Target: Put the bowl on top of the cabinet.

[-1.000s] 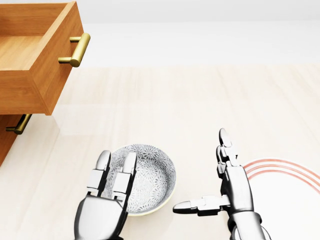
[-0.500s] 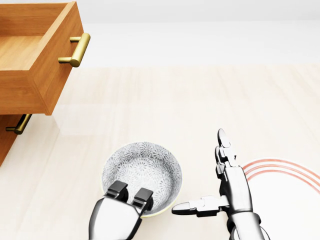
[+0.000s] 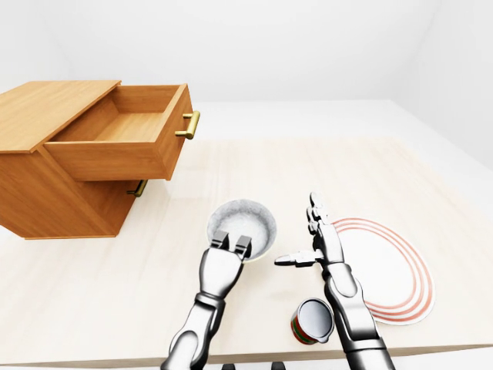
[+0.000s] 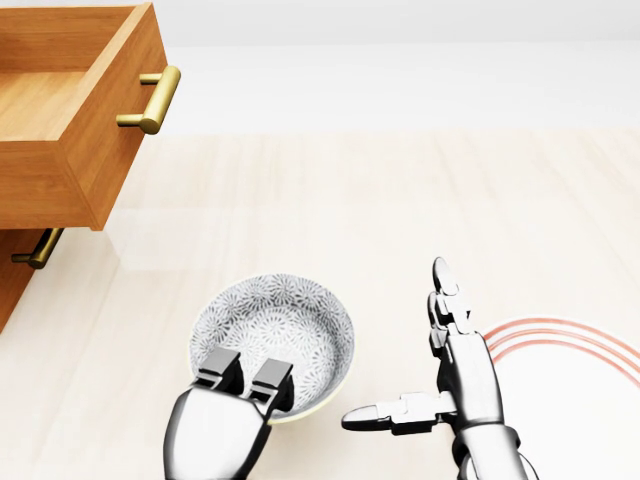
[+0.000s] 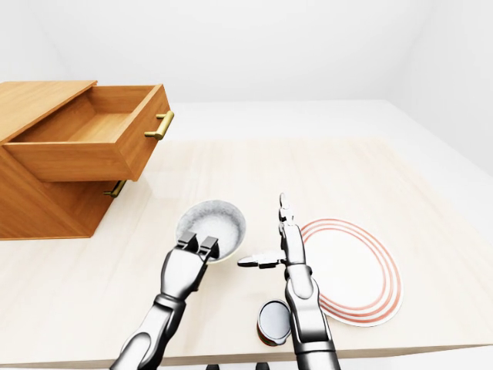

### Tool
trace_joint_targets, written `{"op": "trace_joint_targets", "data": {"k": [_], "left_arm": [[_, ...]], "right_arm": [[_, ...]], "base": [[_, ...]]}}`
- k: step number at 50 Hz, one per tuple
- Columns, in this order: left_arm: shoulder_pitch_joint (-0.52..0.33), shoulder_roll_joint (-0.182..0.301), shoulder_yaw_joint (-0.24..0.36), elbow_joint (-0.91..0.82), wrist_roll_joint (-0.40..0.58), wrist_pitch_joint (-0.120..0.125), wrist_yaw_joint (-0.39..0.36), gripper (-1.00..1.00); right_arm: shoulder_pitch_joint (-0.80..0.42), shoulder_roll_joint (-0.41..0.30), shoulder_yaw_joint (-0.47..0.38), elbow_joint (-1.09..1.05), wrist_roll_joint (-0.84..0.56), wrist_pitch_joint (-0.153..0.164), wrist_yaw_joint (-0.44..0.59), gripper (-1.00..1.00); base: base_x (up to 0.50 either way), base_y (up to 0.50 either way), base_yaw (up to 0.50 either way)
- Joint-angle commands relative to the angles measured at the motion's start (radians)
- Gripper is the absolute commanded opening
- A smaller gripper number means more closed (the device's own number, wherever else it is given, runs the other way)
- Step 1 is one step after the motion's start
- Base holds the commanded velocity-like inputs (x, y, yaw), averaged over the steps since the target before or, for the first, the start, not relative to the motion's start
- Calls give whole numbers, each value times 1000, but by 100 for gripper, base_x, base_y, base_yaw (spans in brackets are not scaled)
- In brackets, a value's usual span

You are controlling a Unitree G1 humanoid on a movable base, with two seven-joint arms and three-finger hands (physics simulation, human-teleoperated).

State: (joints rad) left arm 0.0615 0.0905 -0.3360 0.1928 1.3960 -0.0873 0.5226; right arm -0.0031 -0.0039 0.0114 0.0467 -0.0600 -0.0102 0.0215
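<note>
**Bowl's in the left hand's grip, nowhere near the cabinet top**

So the bowl [image 4: 280, 325] is down at the bottom of the head view, low over the pale worktop [image 4: 400, 200]. It's below and to the right of the cabinet [image 3: 46, 173] and not on top of it. I honestly can't tell if it's resting on the wood or lifted a hair.

It's a round, shallow bowl, grey-and-white with a dense floral pattern all over the inside and a cream outer edge. All I can see inside is that pattern.

The left hand [image 4: 215, 435] has its fingers [image 4: 222, 372] hooked over the near rim and curled into the bowl. They're clamped on it, and the thumb is hidden underneath.

The right hand [image 4: 445, 385] is spread wide and holding nothing, with its fingers straight up the view and its thumb poking left toward the bowl.

The cabinet's top drawer [image 3: 127, 142] is pulled out, showing just its plain wood bottom and a brass handle [image 4: 150, 100].

To the right of the right hand is a white plate [image 3: 389, 270] with red rings. Just below it there's a small can [image 3: 312, 320] with a red-and-green label, and any writing on that is too tiny to read.
</note>
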Motion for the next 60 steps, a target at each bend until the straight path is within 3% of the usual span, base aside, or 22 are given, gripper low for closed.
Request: {"op": "trace_joint_targets", "data": {"k": [1,10,22,24,33,48,56,60], "left_arm": [[18,-9,38,-110,-82,0,1,-98],[40,-20,59,-208,-148,0,1,-98],[80,-46,81,-465,-321,0,-2,-98],[98,-50,75,-542,-381,0,-79,-98],[86,-73,67,-731,-505,0,-244,-98],[-56,-121,96,-936,-635,0,-462,-98],[-232,-119,219,-1035,-735,0,-588,-98],[-344,-81,302,-1046,-772,0,-626,-98]], "right_arm": [[1,1,2,-6,-1,4,0,100],[3,1,3,-9,-2,4,0,100],[6,-1,1,-14,-4,4,0,100],[6,0,1,-14,-3,4,1,100],[5,0,2,-10,-4,3,2,100],[19,1,6,-37,-6,11,3,100],[20,1,6,-38,-13,8,-3,100],[20,3,11,-41,-21,10,-8,100]], "base": [[0,0,0],[0,0,0],[0,0,0],[0,0,0],[0,0,0],[0,0,0],[0,0,0],[0,0,0]]}}
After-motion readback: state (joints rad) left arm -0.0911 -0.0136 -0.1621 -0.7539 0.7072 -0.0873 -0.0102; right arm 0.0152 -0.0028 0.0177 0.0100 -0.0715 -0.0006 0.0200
